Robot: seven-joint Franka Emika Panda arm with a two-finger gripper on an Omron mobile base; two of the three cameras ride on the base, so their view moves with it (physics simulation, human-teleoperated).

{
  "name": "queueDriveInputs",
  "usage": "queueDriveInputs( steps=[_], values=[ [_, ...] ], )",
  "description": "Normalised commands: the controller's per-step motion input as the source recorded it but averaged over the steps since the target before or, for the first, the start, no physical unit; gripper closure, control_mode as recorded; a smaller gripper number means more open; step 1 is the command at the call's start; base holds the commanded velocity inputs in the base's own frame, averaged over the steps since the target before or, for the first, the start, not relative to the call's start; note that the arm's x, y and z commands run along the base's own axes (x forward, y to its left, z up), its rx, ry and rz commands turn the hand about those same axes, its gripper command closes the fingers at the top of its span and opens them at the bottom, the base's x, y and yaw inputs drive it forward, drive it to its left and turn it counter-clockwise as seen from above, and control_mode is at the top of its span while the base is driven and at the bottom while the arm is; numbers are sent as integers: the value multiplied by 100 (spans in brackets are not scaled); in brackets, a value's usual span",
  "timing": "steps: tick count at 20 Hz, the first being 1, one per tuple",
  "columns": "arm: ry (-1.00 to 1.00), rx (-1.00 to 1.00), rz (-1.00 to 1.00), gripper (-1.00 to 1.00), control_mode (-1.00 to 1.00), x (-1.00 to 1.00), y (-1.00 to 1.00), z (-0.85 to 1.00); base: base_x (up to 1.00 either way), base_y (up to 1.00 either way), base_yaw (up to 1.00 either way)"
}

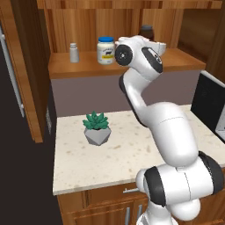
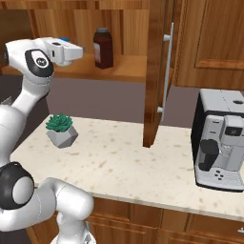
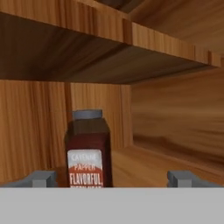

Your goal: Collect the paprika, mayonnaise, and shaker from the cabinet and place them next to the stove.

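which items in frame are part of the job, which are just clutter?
Job:
paprika, on the cabinet shelf, ahead of the open gripper
mayonnaise, same shelf
shaker, same shelf

Clutter:
potted succulent on the counter
coffee machine on the counter

Potted succulent (image 1: 96, 128) on speckled countertop (image 1: 123, 158), coffee machine (image 2: 221, 146) at its right end, drawers (image 2: 143, 221) below

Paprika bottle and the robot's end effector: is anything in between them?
Nothing. In the hand view, bare shelf lies between the open end effector and the paprika.
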Motion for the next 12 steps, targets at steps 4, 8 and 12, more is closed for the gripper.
queueDriveInputs(
  steps=[4,8,12],
  values=[
    [0,0,0,-100,-100,0,0,0,0,0,0],
    [0,0,0,-100,-100,16,-1,0,0,0,0],
    [0,0,0,-100,-100,24,-1,0,0,0,0]
  ],
)
